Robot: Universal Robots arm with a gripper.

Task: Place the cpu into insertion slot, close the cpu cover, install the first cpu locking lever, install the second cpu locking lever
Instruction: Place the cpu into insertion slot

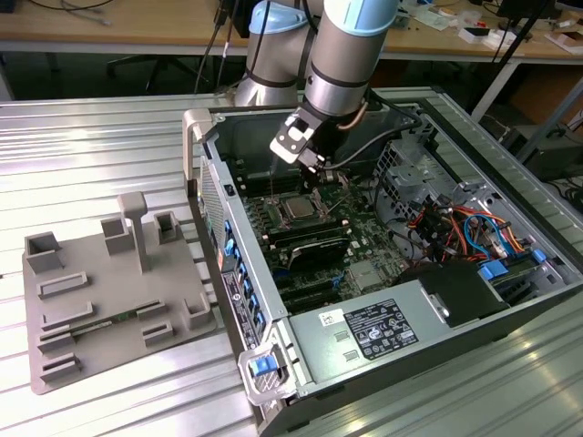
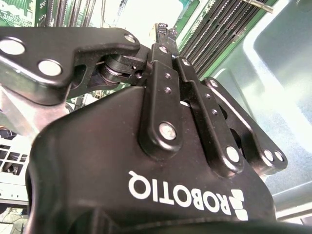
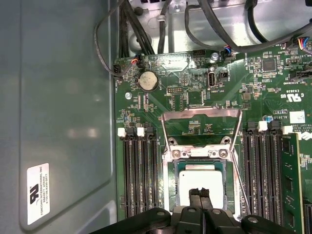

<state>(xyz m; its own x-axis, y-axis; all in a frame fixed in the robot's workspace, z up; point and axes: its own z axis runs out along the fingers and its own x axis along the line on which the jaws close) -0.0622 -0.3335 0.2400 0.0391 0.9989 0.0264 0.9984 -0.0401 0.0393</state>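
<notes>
Inside the open computer case [image 1: 215, 196], on the green motherboard [image 3: 253, 78], the cpu [image 3: 200, 179] lies flat in the insertion slot [image 3: 195, 152], its silvery top facing up and the slot's metal rim showing around it. The cpu cover [image 3: 201, 114] is not closed: it stands swung up on its hinge at the slot's far edge, with bare board visible through its central window. A thin wire locking lever [image 3: 239, 181] runs alongside the slot, unlatched. The gripper [image 3: 200, 193] hangs directly over the near edge of the cpu with its two black fingertips [image 2: 163, 29] pressed together and nothing between them; whether they touch the chip cannot be told. Black memory slots [image 3: 139, 175] flank the slot on both sides, and a coin cell [image 3: 147, 81] sits beyond the cover. At the exterior view's left, a grey fixture tray [image 1: 100, 300] rests on the ribbed metal table [image 1: 91, 146], well apart from the case.
</notes>
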